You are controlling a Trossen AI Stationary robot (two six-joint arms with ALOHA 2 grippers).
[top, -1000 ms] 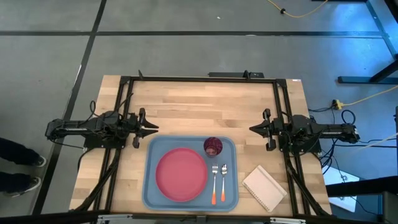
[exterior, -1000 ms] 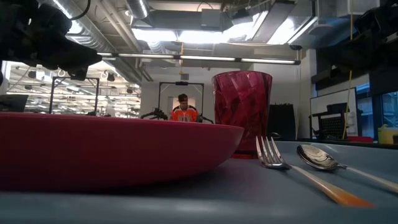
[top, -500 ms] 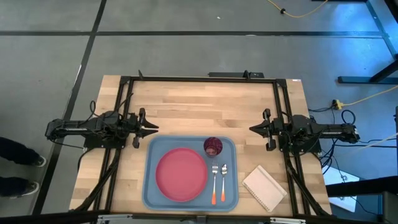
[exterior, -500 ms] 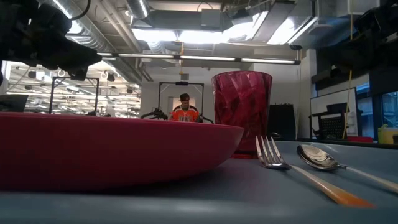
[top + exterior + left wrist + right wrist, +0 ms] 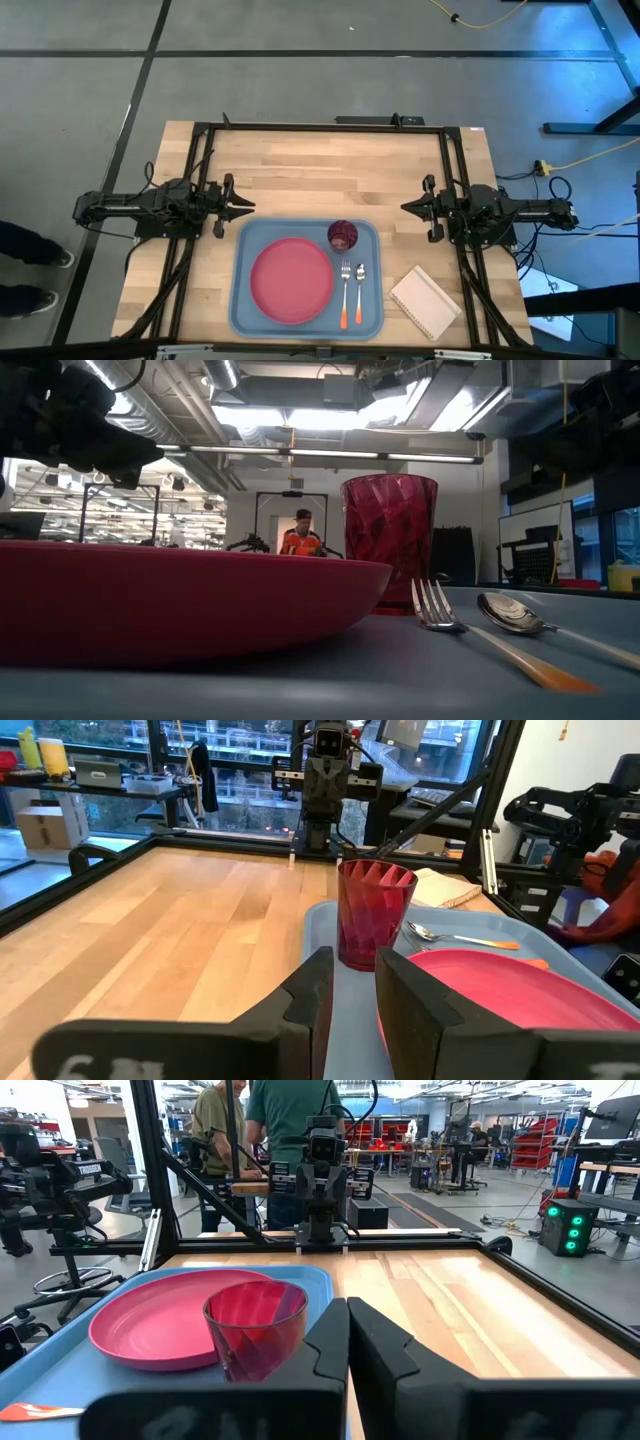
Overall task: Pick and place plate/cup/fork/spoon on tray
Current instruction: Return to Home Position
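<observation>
One tray, light blue, rounded corners, raised rim, at the table's near edge. On it: one pinkish-red round plate; one faceted maroon cup upright just beside the plate; one fork and one spoon, side by side, orange handle tips. One white notepad right of the tray. Left gripper over bare wood, fingers a narrow gap apart, empty. Right gripper closed, empty.

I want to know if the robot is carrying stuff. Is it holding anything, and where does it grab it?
Nothing is held. The left gripper and right gripper are both empty, off the tray.
</observation>
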